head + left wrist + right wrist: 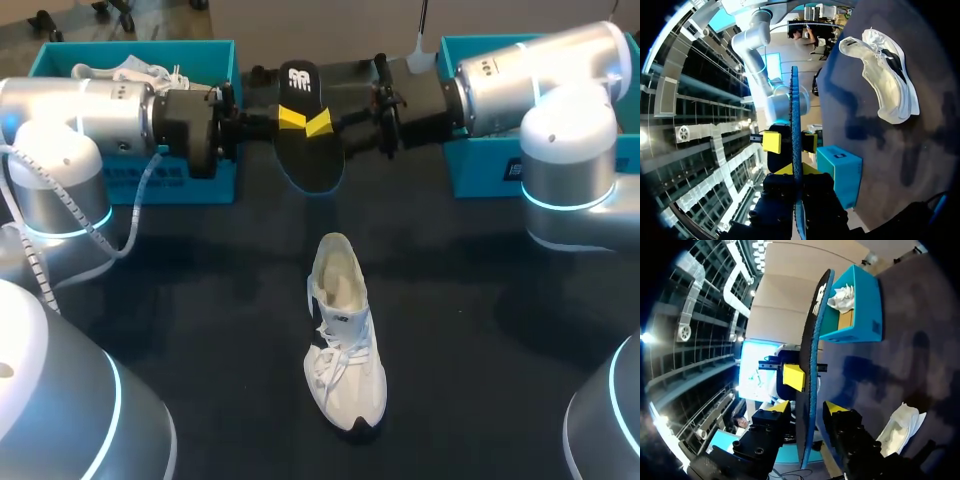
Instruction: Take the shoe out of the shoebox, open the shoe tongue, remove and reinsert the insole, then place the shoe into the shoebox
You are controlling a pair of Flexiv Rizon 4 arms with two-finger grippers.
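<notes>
While the left tool (797,169) grips the insole (311,150) aloft at far centre, the right tool (809,408) straddles it open. Reinsertion appears next: aim it into the shoe (343,345) on the near tabletop (480,330).

Insole (305,140): top is seen as matt black foam; underside is noted as blue with a rough, grainy texture.
Shoe (345,350): white knit cloth, woven laces.
Left shoebox (222,186): matt teal card.
Table (480,340): dark, matt, cloth-like.
Left arm (90,115): silver shell with a satin sheen.
</notes>
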